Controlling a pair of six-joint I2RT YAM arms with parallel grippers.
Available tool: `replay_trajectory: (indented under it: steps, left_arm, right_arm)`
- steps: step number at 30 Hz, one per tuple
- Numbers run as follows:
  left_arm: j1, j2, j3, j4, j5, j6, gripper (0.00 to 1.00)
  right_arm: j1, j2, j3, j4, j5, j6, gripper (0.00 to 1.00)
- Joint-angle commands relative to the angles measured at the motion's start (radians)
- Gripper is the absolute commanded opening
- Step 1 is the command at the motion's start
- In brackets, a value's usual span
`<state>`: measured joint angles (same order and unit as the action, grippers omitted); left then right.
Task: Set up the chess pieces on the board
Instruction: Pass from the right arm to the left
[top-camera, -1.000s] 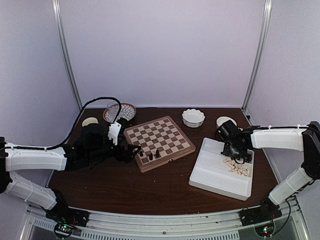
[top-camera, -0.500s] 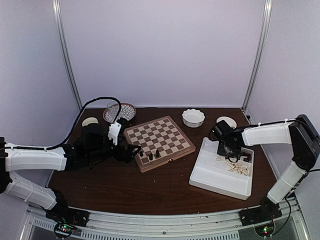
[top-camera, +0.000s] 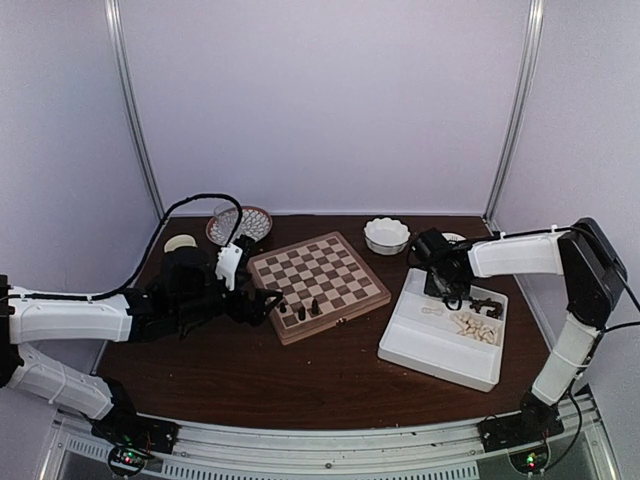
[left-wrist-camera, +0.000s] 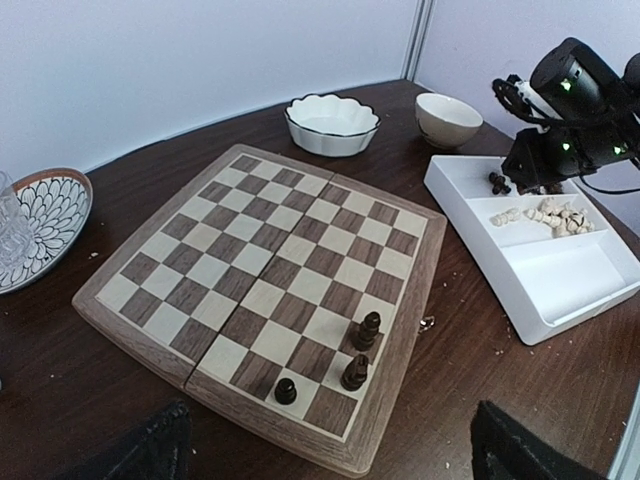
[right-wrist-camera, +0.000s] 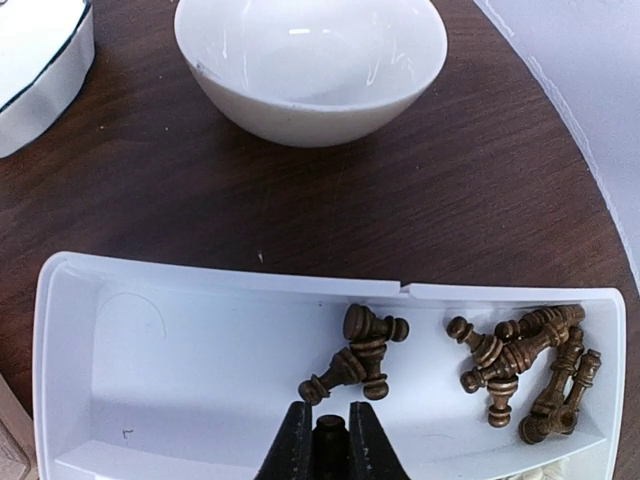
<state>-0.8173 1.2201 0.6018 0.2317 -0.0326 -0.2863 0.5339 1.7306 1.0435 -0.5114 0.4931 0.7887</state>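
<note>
right claw (right-wrist-camera: 330, 446): nearly shut, pinching one dark piece (right-wrist-camera: 330, 424). I only see its rounded top between my fingers, so I can't tell which piece it is.
left claw (top-camera: 262, 305): jaws wide open, holding nothing, parked just off the board's near-left corner.
where stuff is: the board (left-wrist-camera: 270, 250) sits mid-bench with three dark pieces (left-wrist-camera: 354, 372) standing along its near edge. The other dark ones (right-wrist-camera: 525, 365) lie loose in the far compartment of the white tray (right-wrist-camera: 230, 281) at the bench's right side. The cream pieces (top-camera: 475, 328) are heaped in the next compartment.
what could go wrong: my hold is on a tiny turned bit of wood, so I reckon a quick swing could twist it or let it slip out. Staying low, I'd likely clip the tray wall. Coming in carelessly over the near edge could topple the three already standing.
also watch: the white bowl (right-wrist-camera: 310, 60) just beyond the tray's far rim, and the scalloped dish (top-camera: 386, 235) off the board's far-right corner.
open room: there's bare bench between the tray and the board's right edge, and most squares are free. My left claw crowds the near-left corner, so I'd approach from the right.
</note>
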Motion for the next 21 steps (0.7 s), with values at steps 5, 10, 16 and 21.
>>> replay_trajectory:
  steps: [5, 10, 16, 21]
  left_arm:
    - [-0.006, -0.009, 0.009, 0.017, 0.014, -0.001, 0.97]
    - [-0.006, -0.005, 0.012, 0.017, 0.018, 0.001, 0.97]
    - [-0.006, 0.007, 0.013, 0.025, 0.031, -0.009, 0.97]
    - [-0.006, 0.014, 0.015, 0.035, 0.069, -0.020, 0.97]
  right_arm:
    - [-0.003, 0.001, 0.048, -0.029, 0.085, -0.067, 0.06]
    - [0.004, 0.002, 0.057, -0.005, 0.082, -0.142, 0.00]
    - [0.094, -0.146, -0.056, 0.263, -0.032, -0.369, 0.00]
    - [0.132, -0.222, -0.144, 0.502, -0.331, -0.477, 0.00]
